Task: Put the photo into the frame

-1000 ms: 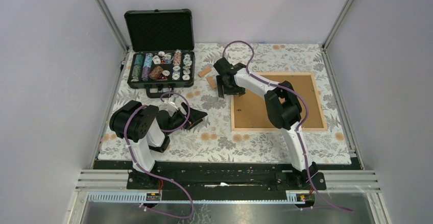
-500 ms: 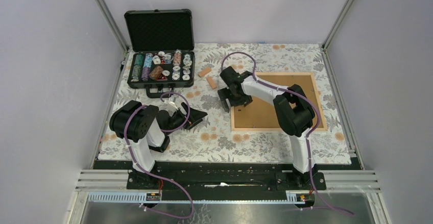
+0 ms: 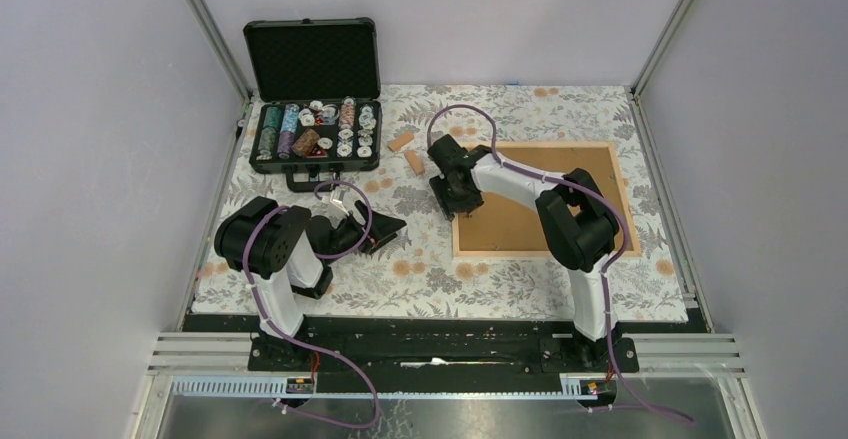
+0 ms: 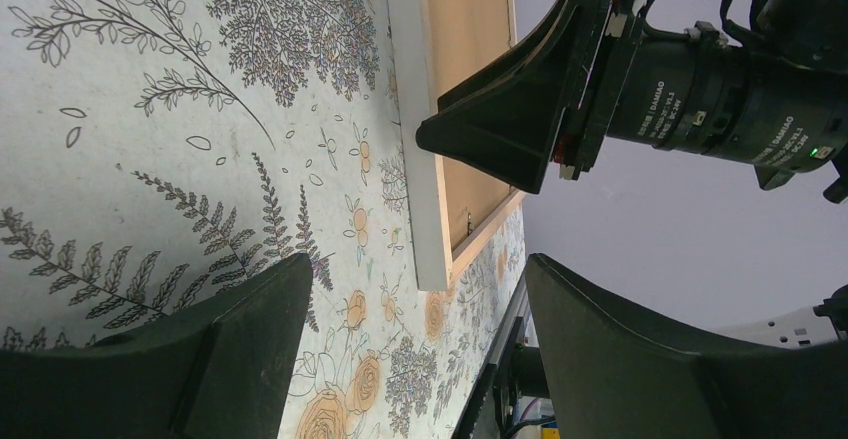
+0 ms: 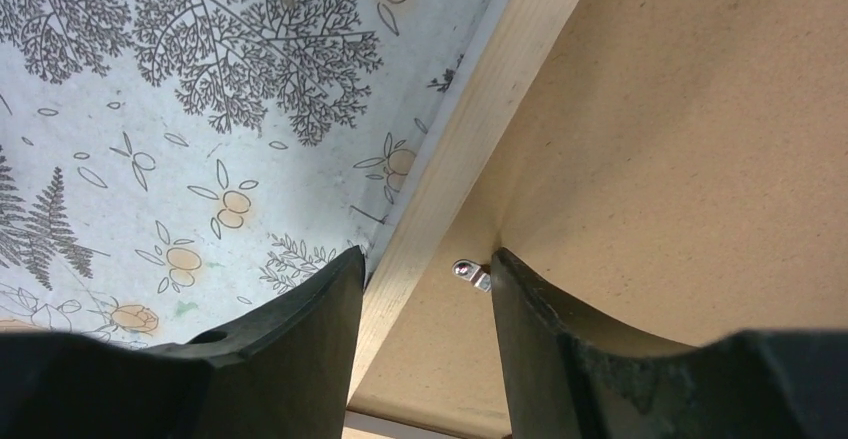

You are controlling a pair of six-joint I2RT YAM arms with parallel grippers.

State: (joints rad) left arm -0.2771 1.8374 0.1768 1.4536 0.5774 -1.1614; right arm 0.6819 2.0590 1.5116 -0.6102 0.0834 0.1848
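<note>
The left gripper (image 3: 388, 231) hung parted and empty above the cloth (image 3: 420, 279), well apart from the frame (image 3: 540, 254). The nearer right gripper (image 5: 425, 259) hung partly open and empty astride its left rail, by a metal tab (image 5: 470, 274). No photo showed.

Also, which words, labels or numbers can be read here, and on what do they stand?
"DAMIAO": white print on the right arm's black motor housing, left wrist view; smaller print beside it too small.
Markings on the chips in the case: too small to read.
</note>
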